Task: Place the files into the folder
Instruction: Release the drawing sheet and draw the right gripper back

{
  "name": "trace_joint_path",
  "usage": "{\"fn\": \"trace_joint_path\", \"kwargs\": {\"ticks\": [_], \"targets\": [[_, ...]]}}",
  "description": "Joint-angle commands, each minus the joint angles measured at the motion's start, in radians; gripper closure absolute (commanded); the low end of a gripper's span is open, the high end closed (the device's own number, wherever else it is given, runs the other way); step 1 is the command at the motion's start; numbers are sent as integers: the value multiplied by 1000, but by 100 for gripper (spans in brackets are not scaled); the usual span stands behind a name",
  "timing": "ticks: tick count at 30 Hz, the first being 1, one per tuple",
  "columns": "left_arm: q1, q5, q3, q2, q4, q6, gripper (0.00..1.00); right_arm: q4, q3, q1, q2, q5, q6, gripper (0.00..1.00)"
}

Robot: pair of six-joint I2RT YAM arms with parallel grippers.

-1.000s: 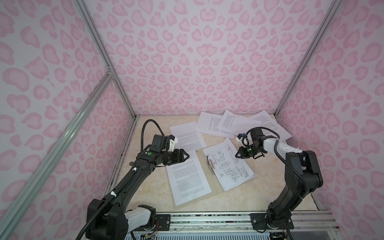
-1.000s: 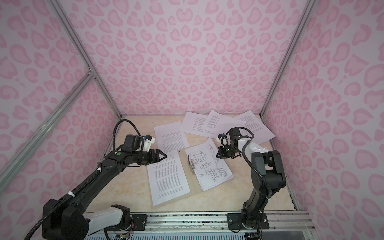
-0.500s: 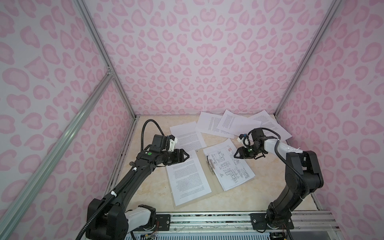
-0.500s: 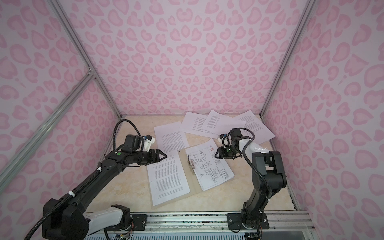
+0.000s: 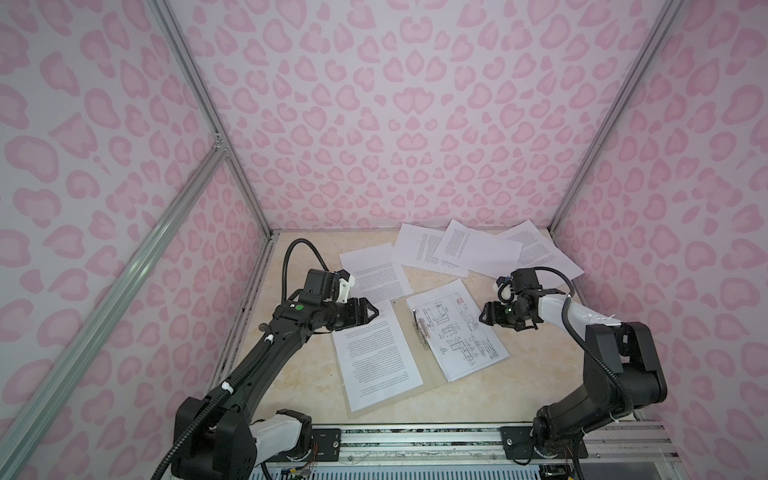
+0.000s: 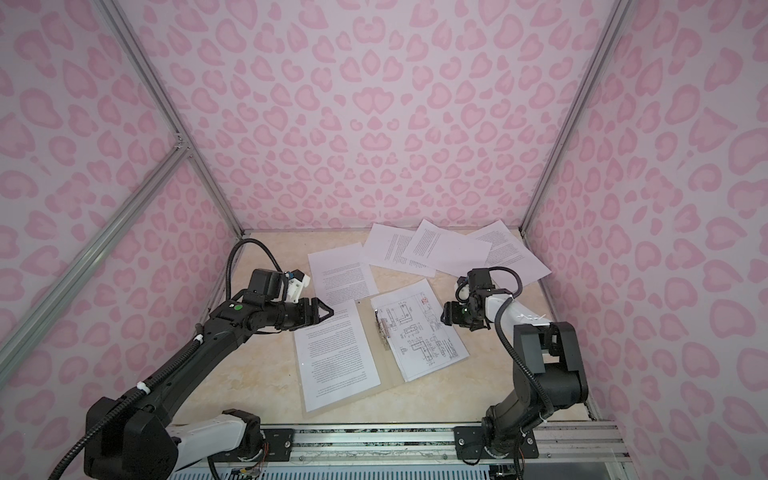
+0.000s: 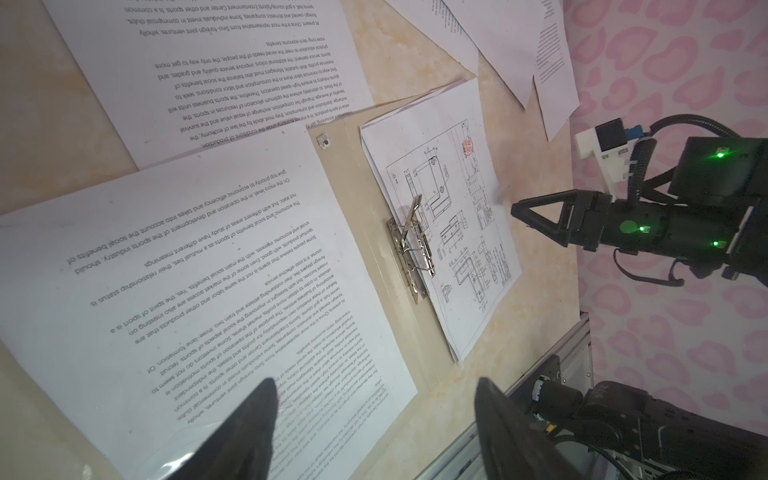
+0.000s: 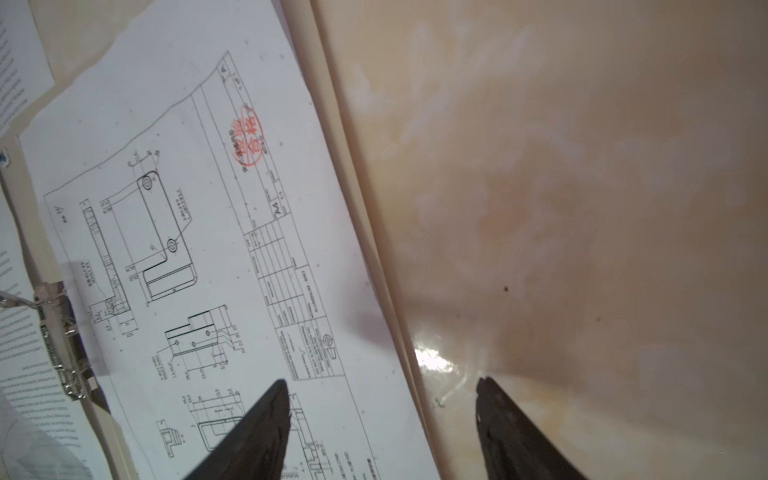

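Paper sheets lie on and around a thin, flat, beige plastic folder (image 7: pixel 361 249). The folder lies open on a shiny cream table (image 5: pixel 299 374) that looks like stone. A slim silver metal clip (image 7: pixel 411 249) sits along the middle fold of the folder, with its little arm tipped up.

On the right half of the folder lies a white sheet with black line drawings (image 5: pixel 461 328) and a red stamp. One edge of it reaches the clip. On the left half of the folder lies a white sheet full of small black print (image 5: pixel 374 357).

Just behind the folder lies one more white printed sheet (image 5: pixel 374 274), touching the folder's far edge. Farther behind the folder, toward its right, three more white printed sheets (image 5: pixel 478 249) lie partly on top of each other.

The black left gripper (image 5: pixel 373 311) hovers over the far left corner of the folder. Its fingers are spread wide and hold nothing.

The black right gripper (image 8: pixel 382 395) is at the right edge of the folder. Its fingers are spread wide too, with nothing between them. One finger is over the drawing sheet and the other is over bare table.

Pink spotted walls (image 5: pixel 374 124) stand around the table.
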Motion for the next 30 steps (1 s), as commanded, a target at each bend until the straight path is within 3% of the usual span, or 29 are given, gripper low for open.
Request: {"fn": "trace_joint_path", "kwargs": {"ticks": [1, 11, 19, 30], "targets": [[2, 1, -1, 8, -7, 12, 24, 80, -30, 18, 10, 10, 58, 31], [3, 1, -2, 19, -6, 11, 24, 100, -76, 54, -13, 16, 90, 35], [3, 1, -4, 19, -6, 11, 24, 63, -92, 88, -71, 149, 135, 36], [3, -17, -5, 9, -13, 15, 24, 106, -162, 145, -125, 110, 231, 36]]}}
